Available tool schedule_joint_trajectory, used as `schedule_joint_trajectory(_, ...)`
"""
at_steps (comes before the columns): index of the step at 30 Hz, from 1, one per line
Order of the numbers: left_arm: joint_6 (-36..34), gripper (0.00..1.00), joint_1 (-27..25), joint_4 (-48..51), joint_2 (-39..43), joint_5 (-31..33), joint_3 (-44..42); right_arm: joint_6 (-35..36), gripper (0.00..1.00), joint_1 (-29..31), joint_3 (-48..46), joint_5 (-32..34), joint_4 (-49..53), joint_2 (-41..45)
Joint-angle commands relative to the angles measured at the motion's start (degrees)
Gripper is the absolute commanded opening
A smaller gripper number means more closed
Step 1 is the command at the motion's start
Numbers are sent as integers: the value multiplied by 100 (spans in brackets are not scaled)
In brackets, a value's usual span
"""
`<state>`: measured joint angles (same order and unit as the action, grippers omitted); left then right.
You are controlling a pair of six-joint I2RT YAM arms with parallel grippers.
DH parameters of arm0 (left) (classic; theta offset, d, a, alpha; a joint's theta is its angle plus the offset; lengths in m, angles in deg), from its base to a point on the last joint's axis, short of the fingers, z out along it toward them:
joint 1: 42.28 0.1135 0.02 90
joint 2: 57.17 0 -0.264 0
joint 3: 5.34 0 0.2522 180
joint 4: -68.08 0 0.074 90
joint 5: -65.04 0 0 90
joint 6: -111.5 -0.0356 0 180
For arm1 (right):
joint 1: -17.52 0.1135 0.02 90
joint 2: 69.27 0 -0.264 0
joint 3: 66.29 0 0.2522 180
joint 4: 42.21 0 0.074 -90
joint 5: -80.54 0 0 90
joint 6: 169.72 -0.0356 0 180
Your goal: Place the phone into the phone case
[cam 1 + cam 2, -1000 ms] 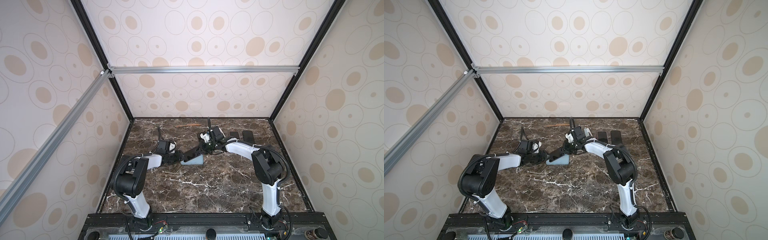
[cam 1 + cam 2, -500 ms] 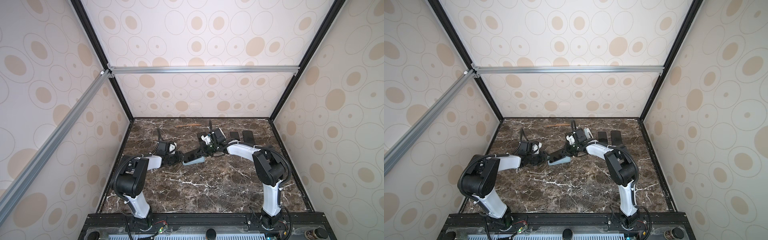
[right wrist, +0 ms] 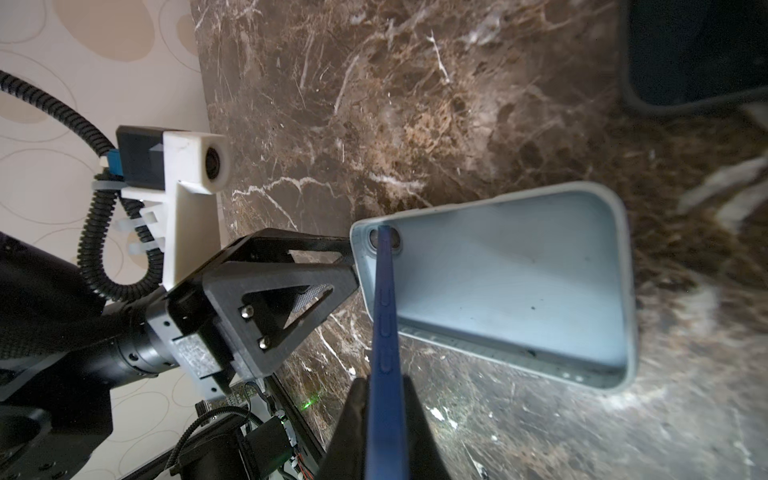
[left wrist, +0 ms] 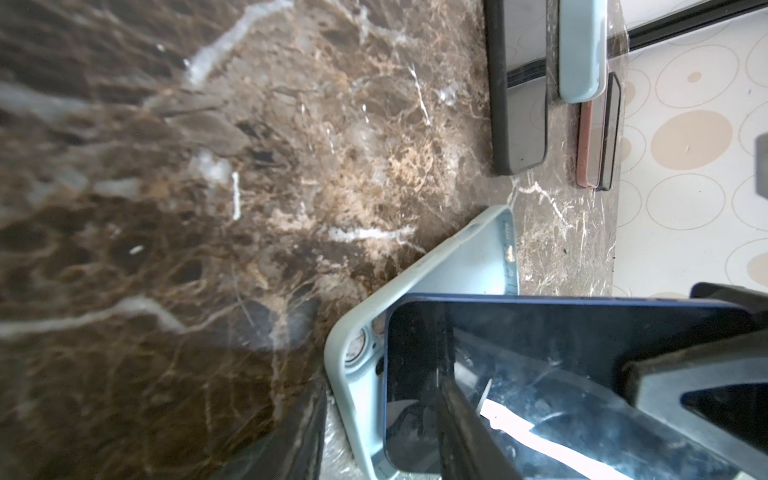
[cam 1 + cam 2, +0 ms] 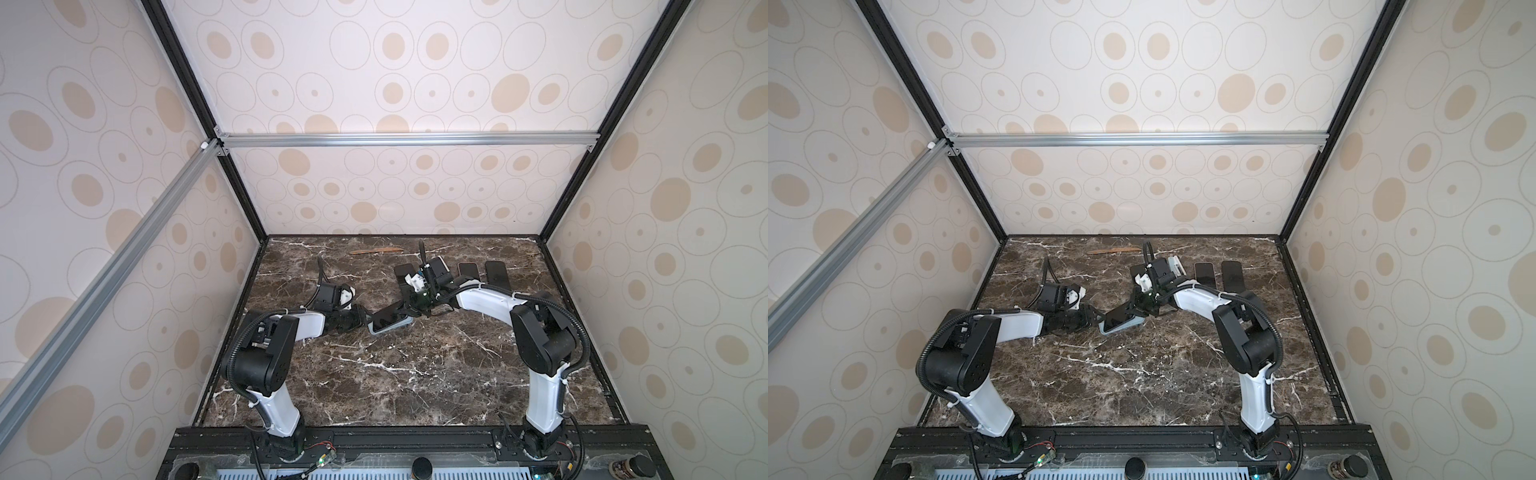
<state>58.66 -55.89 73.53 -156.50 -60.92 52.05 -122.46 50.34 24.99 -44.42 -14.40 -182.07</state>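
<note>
A pale blue phone case lies open side up on the marble table. The dark blue phone slants into it, its low end at the camera-hole end of the case and its other end raised. My right gripper is shut on the raised end of the phone. My left gripper straddles the case's camera-hole end wall and the phone's low end. One finger is outside the wall, with a sliver of table showing between them. The other rests over the screen.
At the back right lie two dark phones and a black one behind my right wrist. A thin wooden stick lies by the back wall. The left wrist view shows a black-cased phone and another pale blue case.
The right gripper has lowered the phone's raised end slightly toward the case. The left arm has stayed at the case's end.
</note>
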Motion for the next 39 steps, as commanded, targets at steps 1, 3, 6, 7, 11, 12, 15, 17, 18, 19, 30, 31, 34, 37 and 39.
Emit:
schedule_joint_trajectory(1, 46, 44, -57, 253, -52, 71, -180, 178, 0, 11, 158, 68, 420, 179)
schedule_joint_trajectory(3, 28, 44, -59, 269, -73, 116, -189, 315, 0, 6, 191, 77, 505, 117)
schedule_joint_trajectory(6, 21, 44, -62, 269, -146, 91, -146, 444, 0, 5, 194, -146, 459, -101)
schedule_joint_trajectory(7, 23, 44, -63, 269, -165, 73, -124, 452, 0, -1, 190, -256, 398, -171)
schedule_joint_trajectory(11, -29, 44, -63, 362, -229, 48, 3, 495, 0, -9, 55, -566, 183, -285)
schedule_joint_trajectory(12, -10, 44, -71, 352, -245, 20, 22, 499, 0, -9, -11, -663, 100, -294)
schedule_joint_trajectory(15, 53, 43, -115, 260, -262, -181, 30, 400, 0, -8, -311, -1001, -377, -313)
schedule_joint_trajectory(17, 156, 43, -155, 169, -262, -289, 23, 355, 0, -12, -485, -1027, -564, -296)
schedule_joint_trajectory(18, 217, 43, -175, 111, -269, -344, 28, 325, 0, -12, -576, -1065, -692, -287)
schedule_joint_trajectory(19, 279, 43, -191, 45, -273, -380, 31, 285, 0, -8, -647, -1123, -824, -287)
schedule_joint_trajectory(30, 947, 44, -343, -474, -75, -447, -415, -13, 1, -96, -1582, -238, -1507, -82)
schedule_joint_trajectory(31, 889, 45, -348, -397, -40, -374, -455, -2, 2, -97, -1605, -178, -1475, -113)
schedule_joint_trajectory(34, 634, 45, -388, -48, 25, 1, -542, 35, 8, -101, -1586, 1, -1296, -164)
schedule_joint_trajectory(37, 408, 45, -398, 277, 118, 443, -640, 160, 12, -102, -1387, 327, -685, -95)
schedule_joint_trajectory(39, 304, 45, -403, 379, 172, 586, -699, 284, 18, -92, -1229, 508, -320, -28)
